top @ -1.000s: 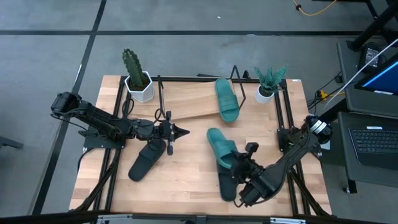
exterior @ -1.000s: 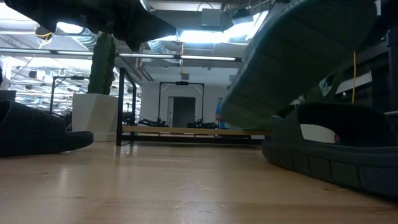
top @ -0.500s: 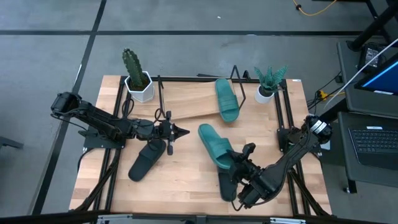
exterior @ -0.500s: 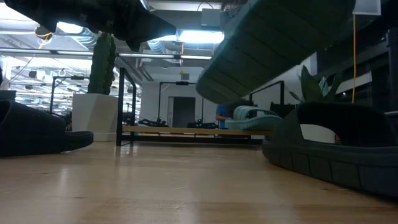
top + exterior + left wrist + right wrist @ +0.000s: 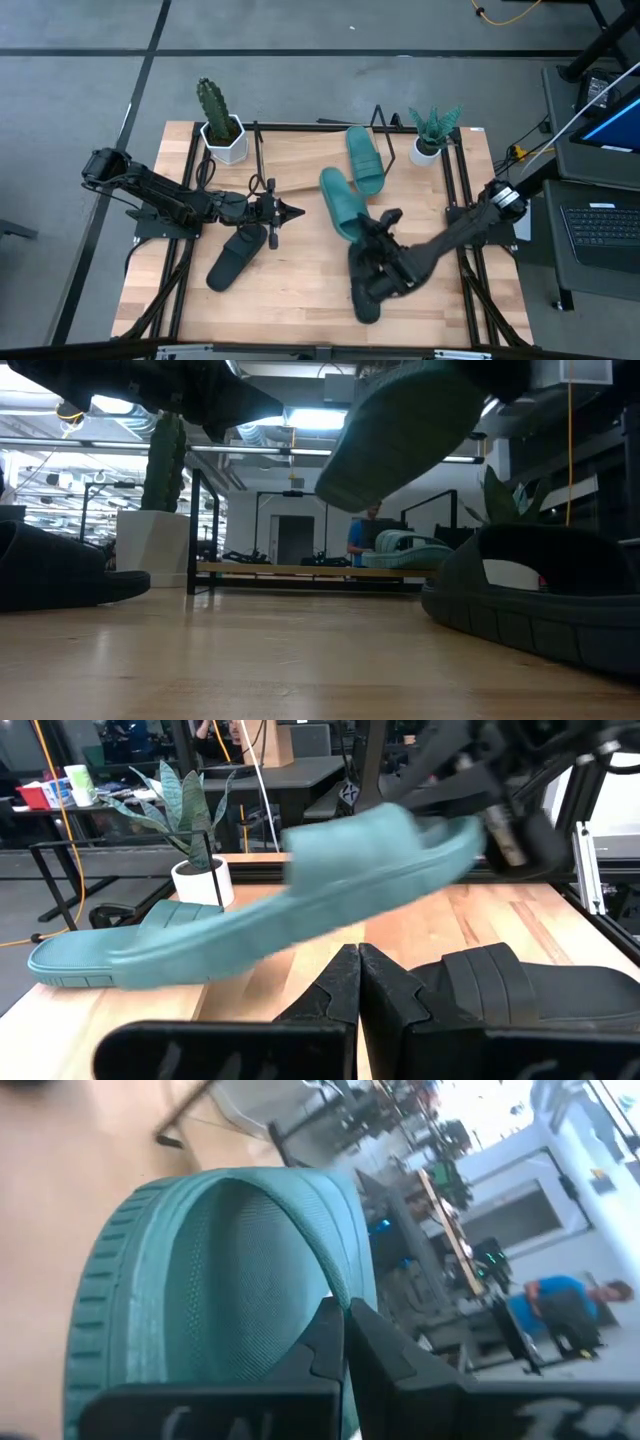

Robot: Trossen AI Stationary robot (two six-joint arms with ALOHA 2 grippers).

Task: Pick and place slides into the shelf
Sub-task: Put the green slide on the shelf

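My right gripper (image 5: 372, 232) is shut on a teal slide (image 5: 340, 203) and holds it in the air just in front of the shelf (image 5: 300, 165), a slanted wood board in a black wire frame. A second teal slide (image 5: 365, 158) lies sole-down on that board. One black slide (image 5: 362, 292) rests on the table under my right arm. The other black slide (image 5: 237, 256) lies on the table's left half. My left gripper (image 5: 285, 210) hovers shut above that slide's far end, touching nothing. My right gripper pinches the teal slide at its near end (image 5: 300, 1295) between the two fingers. The fingers themselves hide the exact edge. They come from the table's near right, slanting. The slide is lifted clear, heel (image 5: 326, 180) toward the shelf, sole (image 5: 400, 430) tilted.
A cactus in a white pot (image 5: 220, 132) stands at the shelf's left end and a leafy plant in a white pot (image 5: 430, 140) at its right. Black frame rails (image 5: 455, 190) run along both table sides. Bare board shows left of the shelved slide.
My right gripper has carried the teal slide up and toward the far edge, a little leftward, from above the black slide to just in front of the shelf. The slide's heel has swung toward the board. The left arm has kept still.
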